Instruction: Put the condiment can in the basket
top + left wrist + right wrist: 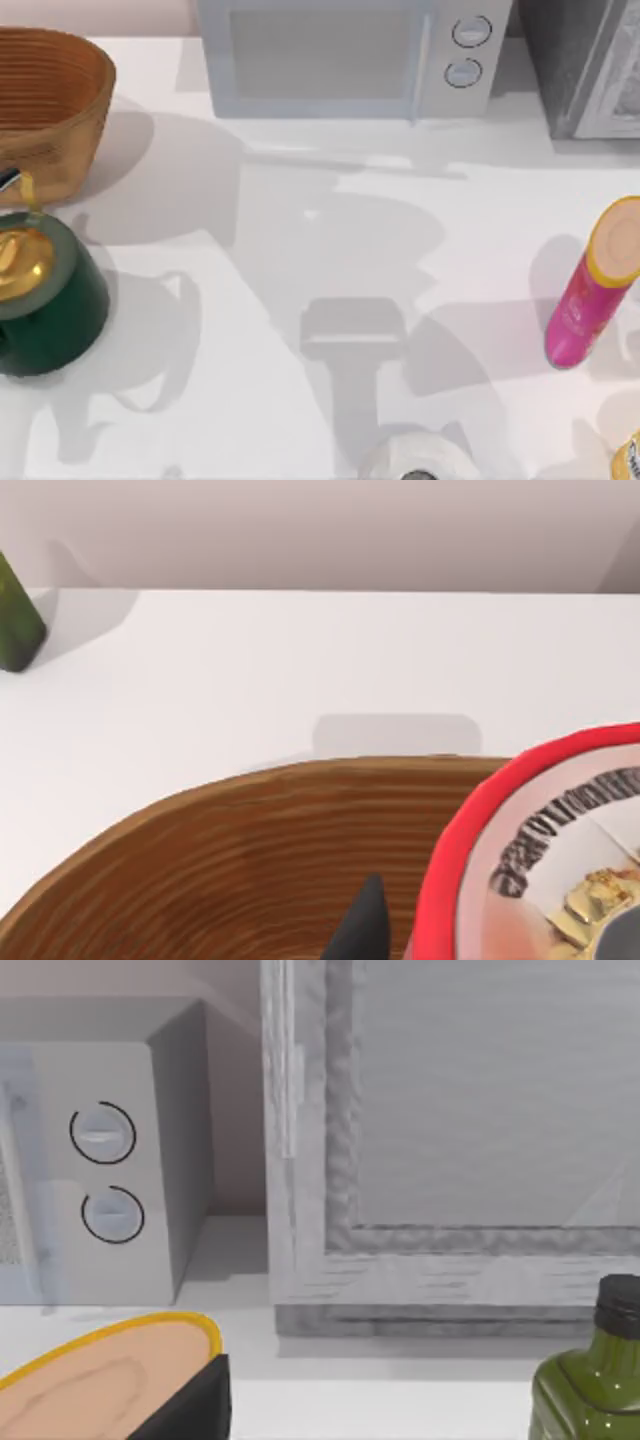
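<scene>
While the left wrist view looks down past the left claw (400, 950), the condiment can (540, 860) sits close under the camera, above the basket (230, 870) interior (one dark fingertip (362, 930) beside it). Whether that claw grips it, I cannot tell. Basket stands at the worktop (300, 300) far-left corner, behind the green pot (45, 300).

Top view looks down at a slant on the white table (300, 300); both wrist views look low and close across it.
</scene>
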### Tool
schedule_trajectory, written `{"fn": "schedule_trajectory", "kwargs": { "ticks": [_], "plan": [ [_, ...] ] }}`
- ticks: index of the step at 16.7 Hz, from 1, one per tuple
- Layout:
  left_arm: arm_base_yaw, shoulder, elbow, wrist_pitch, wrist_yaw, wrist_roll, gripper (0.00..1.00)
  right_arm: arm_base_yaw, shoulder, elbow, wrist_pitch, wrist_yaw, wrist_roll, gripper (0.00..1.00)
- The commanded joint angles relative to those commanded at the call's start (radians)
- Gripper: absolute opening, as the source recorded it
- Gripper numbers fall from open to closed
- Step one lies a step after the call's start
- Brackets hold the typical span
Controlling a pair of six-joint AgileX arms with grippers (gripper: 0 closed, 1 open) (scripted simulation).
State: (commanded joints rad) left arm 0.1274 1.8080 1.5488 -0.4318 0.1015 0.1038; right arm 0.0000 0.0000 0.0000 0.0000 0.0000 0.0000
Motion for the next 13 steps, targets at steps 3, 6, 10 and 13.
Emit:
{"fn": "schedule_trajectory", "kwargs": {
  "ticks": [3,6,10,13],
  "plan": [
    [0.0,0.0,0.0,0.0,0.0,0.0,0.08,0.0,0.0,0.0,0.0,0.0,0.0,1.0],
    [0.0,0.0,0.0,0.0,0.0,0.0,0.3,0.0,0.0,0.0,0.0,0.0,0.0,1.0],
    [0.0,0.0,0.0,0.0,0.0,0.0,0.6,0.0,0.0,0.0,0.0,0.0,0.0,1.0],
    [0.0,0.0,0.0,0.0,0.0,0.0,0.83,0.0,0.0,0.0,0.0,0.0,0.0,1.0]
  ]
}}
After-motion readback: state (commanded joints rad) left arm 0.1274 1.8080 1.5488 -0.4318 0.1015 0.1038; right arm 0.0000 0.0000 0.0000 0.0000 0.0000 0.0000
